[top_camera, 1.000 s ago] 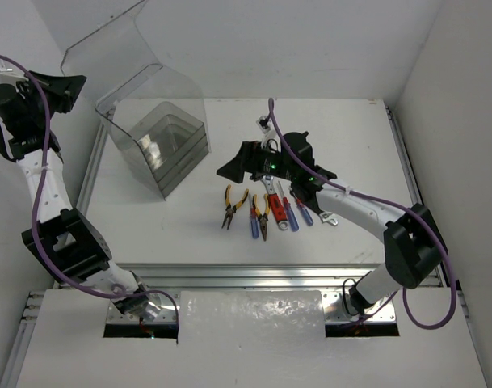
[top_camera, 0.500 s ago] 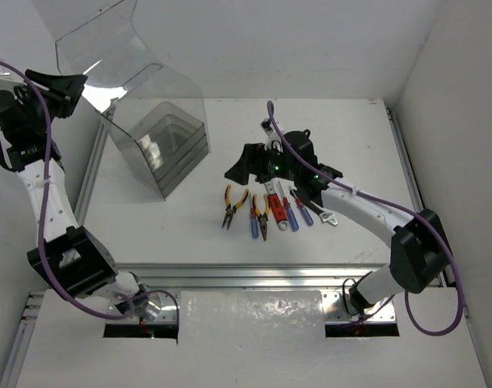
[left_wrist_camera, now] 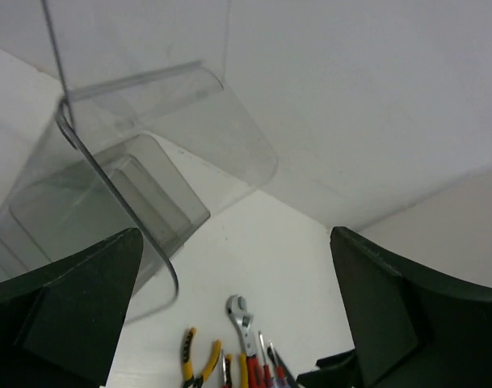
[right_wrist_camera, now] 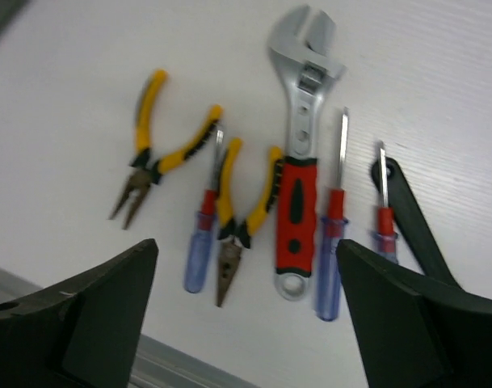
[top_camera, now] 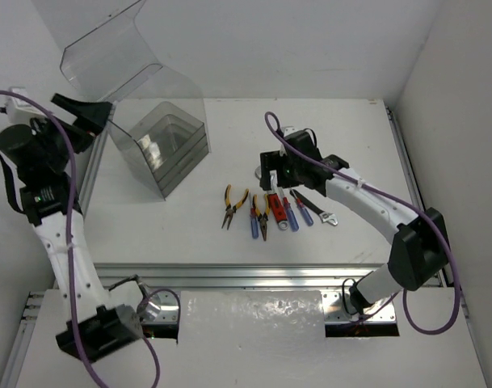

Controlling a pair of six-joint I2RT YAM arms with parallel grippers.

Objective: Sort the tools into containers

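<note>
Right wrist view: right gripper (right_wrist_camera: 246, 242), jaws apart and empty, hangs over the row lying mid-table: wrench (right_wrist_camera: 298, 153), two pliers (right_wrist_camera: 153, 145), screwdrivers (right_wrist_camera: 330, 242). Clear box (top_camera: 161, 141) stands far left of them; left gripper (left_wrist_camera: 236, 233), also spread, hovers beside it.

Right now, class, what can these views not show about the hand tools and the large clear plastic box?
Black-handled tool: right wrist view, lower end behind a finger of the right gripper; type unclear.
Yellow-handled pliers and silver adjustable wrench: left wrist view, cut off by the bottom edge.
Clear stacked trays in the large clear plastic box: top view, count lost in glare.
</note>
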